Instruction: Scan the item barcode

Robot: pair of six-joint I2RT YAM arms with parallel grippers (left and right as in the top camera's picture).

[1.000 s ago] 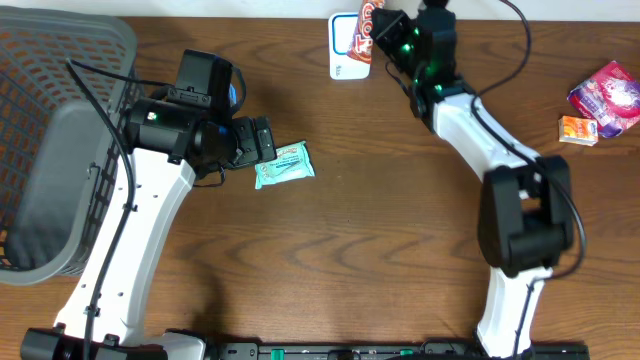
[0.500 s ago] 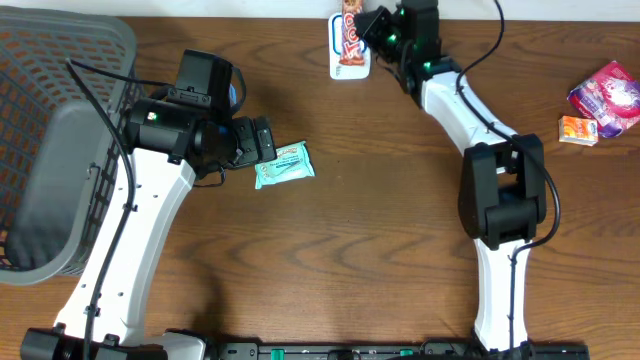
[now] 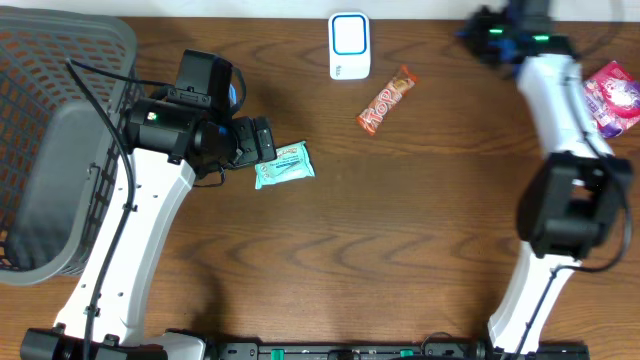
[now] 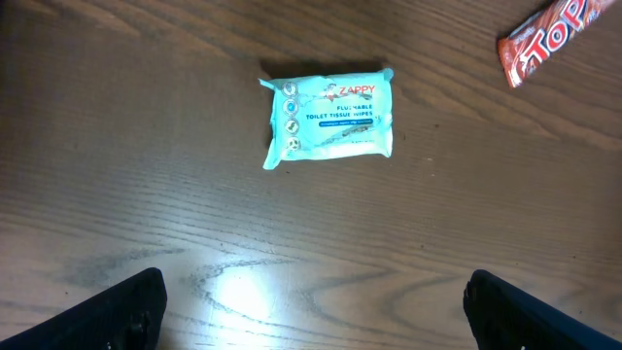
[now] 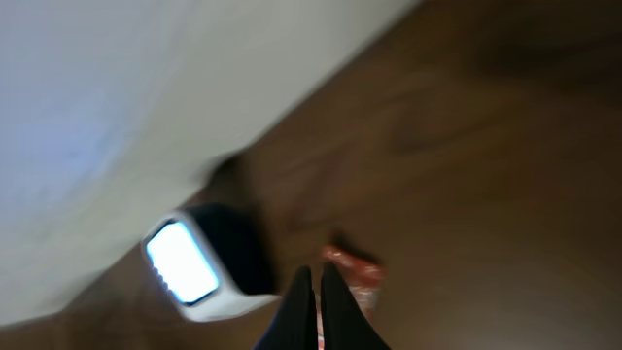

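A red candy bar [image 3: 386,100] lies loose on the wooden table, just right of the white barcode scanner [image 3: 349,45]. My right gripper [image 3: 472,28] hovers at the far edge, right of both, shut with nothing in it. Blurred in the right wrist view, its fingertips [image 5: 313,306] are pressed together, with the scanner [image 5: 194,267] and the candy bar [image 5: 355,274] beyond them. A teal wipes packet [image 3: 285,165] lies flat by my left gripper [image 3: 258,140]. In the left wrist view that gripper [image 4: 326,321] stands wide open above bare wood, short of the packet [image 4: 328,117]. The candy bar [image 4: 554,34] shows at the top right.
A grey wire basket [image 3: 60,150] fills the left side of the table. A pink packet [image 3: 615,95] lies at the far right, beside the right arm.
The candy bar, held at the scanner before, now lies on the table. My right arm has swung right, away from the scanner. The left arm has not moved.
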